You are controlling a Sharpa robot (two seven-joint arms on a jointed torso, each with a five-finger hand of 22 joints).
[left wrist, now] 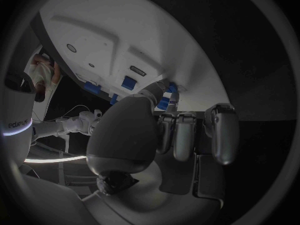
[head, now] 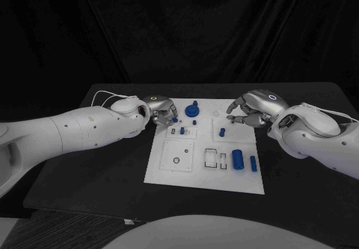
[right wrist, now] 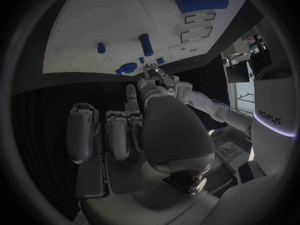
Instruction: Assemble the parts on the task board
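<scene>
So the white board point(head: 170, 168) sits mid-desk point(head: 90, 181), with blue parts scattered on it. Biggest one is a fat cylinder point(head: 237, 158) lying flat at about 4 o'clock on the board, with a thin bar point(head: 253, 163) just beside it on the outer side. A short peg point(head: 222, 132) stands near the board's middle, toward 1 o'clock. A round knobby piece point(head: 192, 110) sits up at 12 o'clock on the far edge.

Left hand point(head: 159, 111) is over the board's 10 o'clock corner, fingers curled in narrow around a small blue part point(head: 174, 120). The wrist view shows the same blue part point(left wrist: 164, 104) right at the fingertips, so it looks pinched, though I can't make out the exact contact.

Right hand point(head: 250, 110) hangs over the 2 o'clock corner, fingers curled down toward the board. I can't tell if there's anything in them; its wrist view just shows the fingers point(right wrist: 119, 135) bent with nothing visible between them.
</scene>
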